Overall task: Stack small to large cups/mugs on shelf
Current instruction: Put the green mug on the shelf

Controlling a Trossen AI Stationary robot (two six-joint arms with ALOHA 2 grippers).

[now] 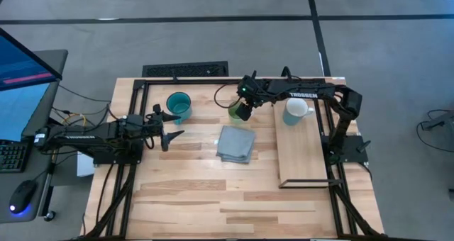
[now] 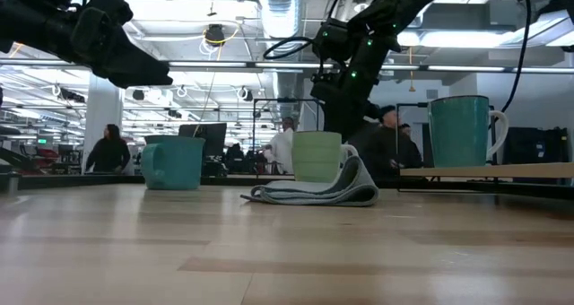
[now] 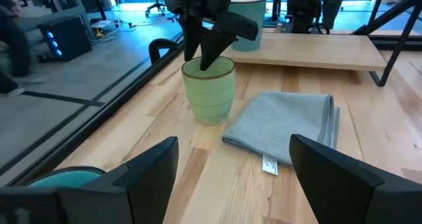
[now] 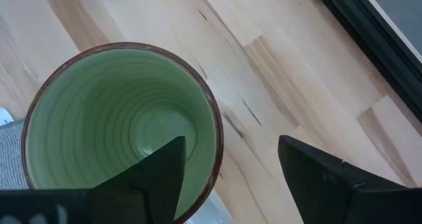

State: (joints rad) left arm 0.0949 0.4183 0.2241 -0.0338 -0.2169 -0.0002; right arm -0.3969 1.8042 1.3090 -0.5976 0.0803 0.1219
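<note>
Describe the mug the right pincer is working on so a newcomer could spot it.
On the slatted table, find the folded grey cloth at centre. Just behind it stands the light green mug, the right pincer open over its rim. It alone is green with a brown rim.

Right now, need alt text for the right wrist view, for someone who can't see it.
Looking down into the light green mug on the wooden tabletop, the right gripper is open, one finger above the mug's inside and the other outside its rim. A grey cloth edge shows beside the mug.

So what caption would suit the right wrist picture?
Right gripper open over the light green mug, one finger inside the rim, one outside, above the wooden table.
</note>
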